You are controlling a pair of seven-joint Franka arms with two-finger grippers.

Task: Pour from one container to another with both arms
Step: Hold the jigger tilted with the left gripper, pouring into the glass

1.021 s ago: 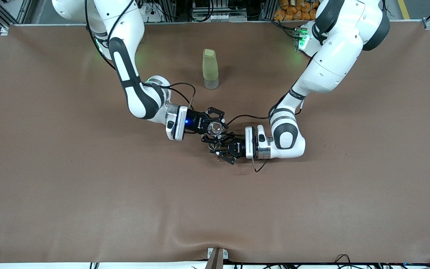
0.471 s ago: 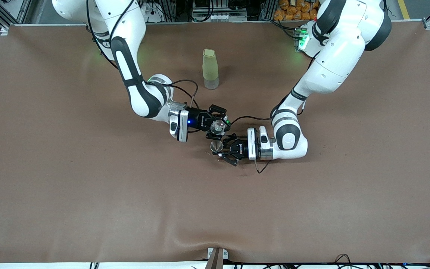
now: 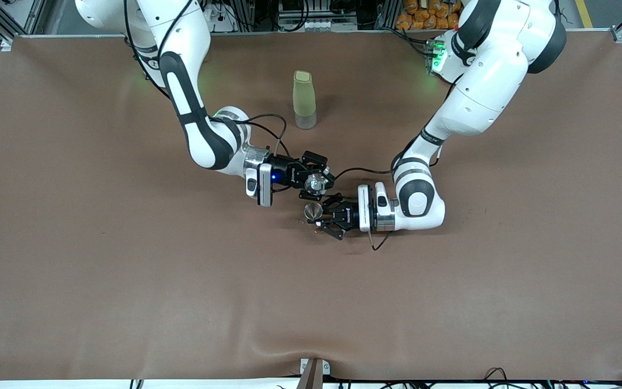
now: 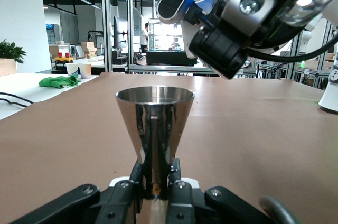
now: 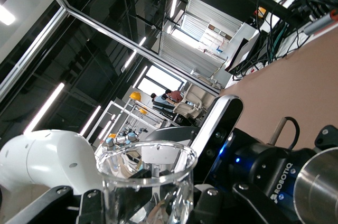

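Note:
The tiny clear glass cup (image 3: pixel 315 183) is up in the air, tipped over, with my right gripper (image 3: pixel 314 182) shut on it. In the right wrist view the cup (image 5: pixel 148 182) fills the foreground between my right gripper's (image 5: pixel 148 205) fingers. The silvery jigger (image 3: pixel 311 212) stands upright just under and beside the cup. My left gripper (image 3: pixel 317 215) is shut on its narrow waist, low over the brown table (image 3: pixel 127 270). The left wrist view shows the jigger (image 4: pixel 155 121) with its open top up, my left gripper (image 4: pixel 156 176) shut on it, and the right gripper (image 4: pixel 237 28) hanging above it.
A tall pale-green bottle (image 3: pixel 304 100) stands toward the robots' bases, farther from the front camera than both grippers. A loose cable (image 3: pixel 376 240) hangs from the left wrist. A metal clamp (image 3: pixel 313 373) sits at the table's near edge.
The right wrist has turned and tipped the glass further, shifting slightly away from the left arm's end. The left gripper drew back a little with the jigger, which now shows clear of the right gripper.

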